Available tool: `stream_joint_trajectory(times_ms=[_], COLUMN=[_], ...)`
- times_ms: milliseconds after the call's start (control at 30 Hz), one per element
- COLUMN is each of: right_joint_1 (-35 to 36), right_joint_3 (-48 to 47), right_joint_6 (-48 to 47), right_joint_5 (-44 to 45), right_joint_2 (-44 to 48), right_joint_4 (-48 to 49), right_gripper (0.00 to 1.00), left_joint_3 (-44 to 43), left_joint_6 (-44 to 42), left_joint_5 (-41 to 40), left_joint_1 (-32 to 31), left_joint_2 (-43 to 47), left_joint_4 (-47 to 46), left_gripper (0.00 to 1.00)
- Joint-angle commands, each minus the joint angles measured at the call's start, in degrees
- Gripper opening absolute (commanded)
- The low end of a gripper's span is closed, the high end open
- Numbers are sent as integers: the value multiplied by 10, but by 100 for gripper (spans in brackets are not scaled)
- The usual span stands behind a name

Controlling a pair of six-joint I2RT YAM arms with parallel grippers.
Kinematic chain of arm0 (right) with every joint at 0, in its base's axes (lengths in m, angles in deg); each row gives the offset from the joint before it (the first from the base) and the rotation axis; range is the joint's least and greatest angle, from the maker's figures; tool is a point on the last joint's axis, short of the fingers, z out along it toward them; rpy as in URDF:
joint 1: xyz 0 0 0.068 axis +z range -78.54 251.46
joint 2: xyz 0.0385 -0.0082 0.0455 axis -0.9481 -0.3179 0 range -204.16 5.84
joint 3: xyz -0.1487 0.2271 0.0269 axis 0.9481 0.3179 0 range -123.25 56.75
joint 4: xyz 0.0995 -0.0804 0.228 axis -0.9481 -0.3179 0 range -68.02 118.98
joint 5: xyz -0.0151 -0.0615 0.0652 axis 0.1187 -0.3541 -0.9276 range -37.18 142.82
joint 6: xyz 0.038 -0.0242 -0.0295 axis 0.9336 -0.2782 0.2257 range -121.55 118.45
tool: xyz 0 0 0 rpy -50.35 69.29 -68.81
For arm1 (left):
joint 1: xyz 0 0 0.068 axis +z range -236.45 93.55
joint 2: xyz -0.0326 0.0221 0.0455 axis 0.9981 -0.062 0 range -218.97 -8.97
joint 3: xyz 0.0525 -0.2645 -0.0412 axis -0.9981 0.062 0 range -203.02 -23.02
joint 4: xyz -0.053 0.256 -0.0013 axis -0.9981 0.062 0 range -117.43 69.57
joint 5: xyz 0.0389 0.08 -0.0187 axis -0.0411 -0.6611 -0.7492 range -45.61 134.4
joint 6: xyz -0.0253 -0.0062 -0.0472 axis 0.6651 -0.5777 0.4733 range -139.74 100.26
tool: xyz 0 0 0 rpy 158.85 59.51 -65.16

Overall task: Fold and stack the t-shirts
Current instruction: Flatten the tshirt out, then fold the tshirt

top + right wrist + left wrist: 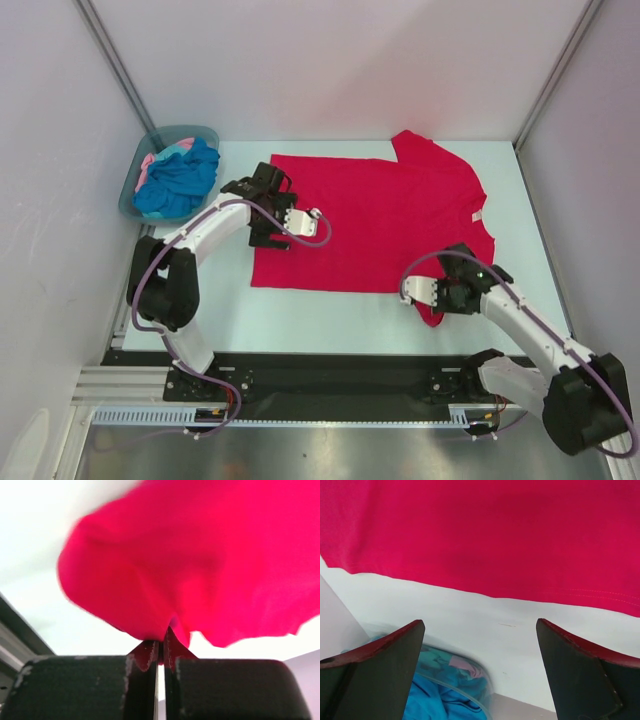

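Right end effector (161, 647), lower right, clamped on red shirt (370, 220) sleeve, likely to fold it inward; left end effector (480, 622) wide apart above shirt's frame-left edge, holding nothing.

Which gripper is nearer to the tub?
Left. The left gripper hovers open over the red shirt at its edge facing the tub; the right gripper is shut on that shirt at the opposite side.

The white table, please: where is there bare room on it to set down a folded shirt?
Bare: the near strip of the white table between the hem of the crimson-red t-shirt and the black base rail; also a thin strip along the back wall. Crowded: far left by the grey-teal plastic tub.
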Motion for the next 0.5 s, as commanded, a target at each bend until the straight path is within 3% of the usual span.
stream_joint_trajectory(times_ms=[0, 133, 467], right_joint_1=[-20, -37, -42], right_joint_3=[-72, -114, -141], right_joint_6=[-2, 17, 31], right_joint_5=[-26, -27, -26], right_joint_2=[-47, -93, -144], right_joint_4=[5, 18, 47], right_gripper=[0, 0, 0], left_joint_3=[-18, -16, 97], left_joint_6=[8, 20, 31], left_joint_5=[41, 63, 74], left_joint_1=[8, 8, 4], left_joint_2=[-9, 15, 122], left_joint_4=[37, 70, 35], left_gripper=[100, 100, 96])
